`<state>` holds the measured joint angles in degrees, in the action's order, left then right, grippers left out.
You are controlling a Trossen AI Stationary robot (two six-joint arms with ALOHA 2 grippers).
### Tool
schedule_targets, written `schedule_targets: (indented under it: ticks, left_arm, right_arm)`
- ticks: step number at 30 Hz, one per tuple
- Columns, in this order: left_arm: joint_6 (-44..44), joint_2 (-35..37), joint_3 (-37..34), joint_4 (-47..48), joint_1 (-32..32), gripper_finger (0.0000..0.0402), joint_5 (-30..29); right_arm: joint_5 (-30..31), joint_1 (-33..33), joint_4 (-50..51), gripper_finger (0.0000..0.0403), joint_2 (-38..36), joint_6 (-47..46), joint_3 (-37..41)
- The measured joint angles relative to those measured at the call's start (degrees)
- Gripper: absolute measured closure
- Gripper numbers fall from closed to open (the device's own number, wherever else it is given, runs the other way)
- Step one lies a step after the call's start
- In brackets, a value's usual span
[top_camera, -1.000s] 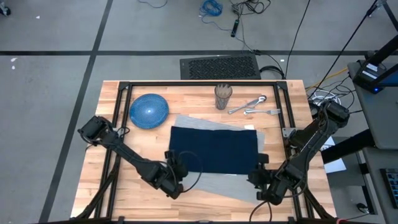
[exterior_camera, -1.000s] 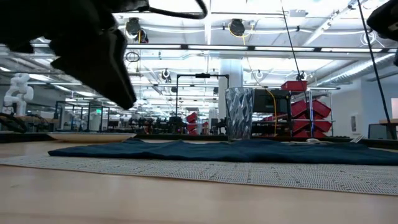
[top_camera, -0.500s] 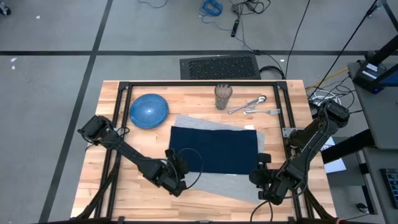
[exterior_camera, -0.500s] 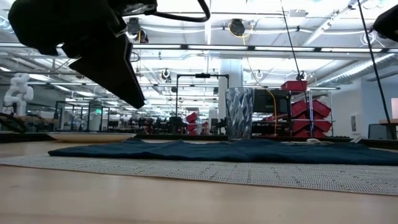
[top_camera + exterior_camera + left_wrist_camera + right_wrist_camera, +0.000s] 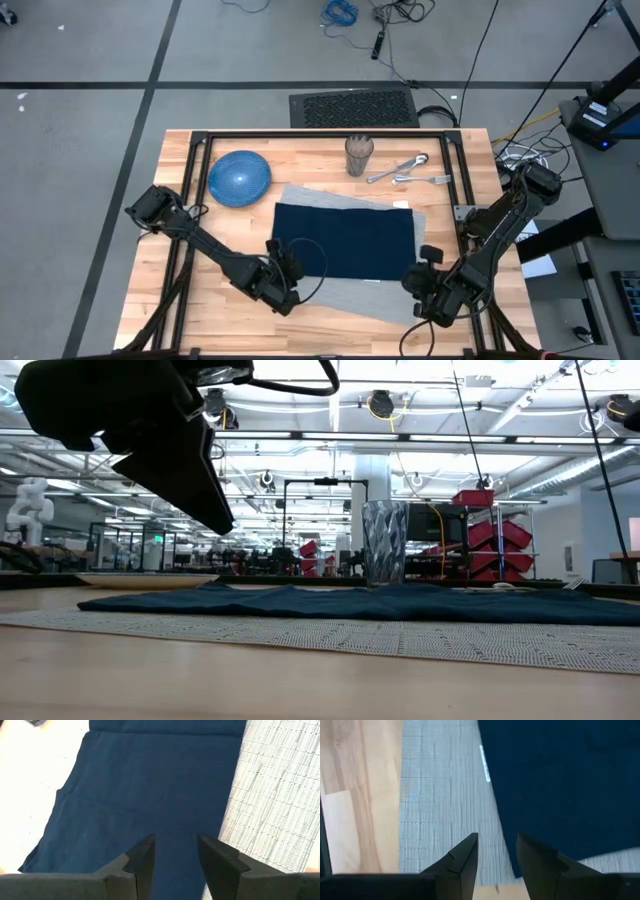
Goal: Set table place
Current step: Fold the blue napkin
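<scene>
The grey placemat (image 5: 388,296) lies flat on the wooden table (image 5: 190,270), set askew. A navy napkin (image 5: 345,240) is spread flat over most of it. My left gripper (image 5: 284,262) hovers open above the napkin's near left corner (image 5: 100,820), with nothing between its fingers. My right gripper (image 5: 424,264) hovers open above the near right part of the placemat (image 5: 445,805), just beside the napkin's edge (image 5: 500,820). A blue plate (image 5: 238,178) sits on the table at the far left.
A clear ribbed glass (image 5: 358,155) stands at the far middle of the table, with metal cutlery (image 5: 405,170) to its right. A black frame (image 5: 320,134) runs around the tabletop. Bare wood shows along the near edge and on the left side.
My right gripper has rolled about its wrist while staying above the placemat's near right part. The napkin and the placemat have not moved.
</scene>
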<state>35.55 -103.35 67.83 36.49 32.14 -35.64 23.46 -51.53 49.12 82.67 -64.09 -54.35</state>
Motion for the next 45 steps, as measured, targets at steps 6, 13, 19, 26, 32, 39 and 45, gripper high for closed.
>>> schedule_targets:
  ticks: [6,13,19,26,32,39,45]
  left_arm:
    - [-0.26,-0.02,0.00,0.00,0.02,0.0269,-0.07]
    - [3.85,-0.02,0.00,0.04,-1.03,0.0269,-1.42]
    - [12.62,-0.04,0.02,-0.05,-6.70,0.0269,-1.40]
    - [13.54,-0.04,0.02,-0.17,-14.34,0.0269,5.41]
    - [14.67,-0.04,0.02,0.49,-22.03,0.0269,14.87]
    - [17.96,-0.04,0.02,0.04,-27.09,0.0269,24.49]
    - [22.88,-0.68,0.08,-0.03,-27.33,0.0269,27.40]
  right_arm:
    - [-0.61,-0.13,0.57,0.0282,0.00,-2.63,0.00]
    - [4.66,0.86,-3.22,0.0282,0.00,2.89,0.00]
    - [5.05,1.58,-3.44,0.0282,0.00,3.67,0.00]
    - [5.11,3.36,-3.39,0.0282,0.02,6.30,0.00]
    - [5.11,5.27,-3.35,0.0282,0.02,10.92,0.00]
    - [4.96,5.79,-2.86,0.0282,0.02,14.77,0.00]
    - [4.91,5.77,-2.21,0.0282,0.02,18.36,0.00]
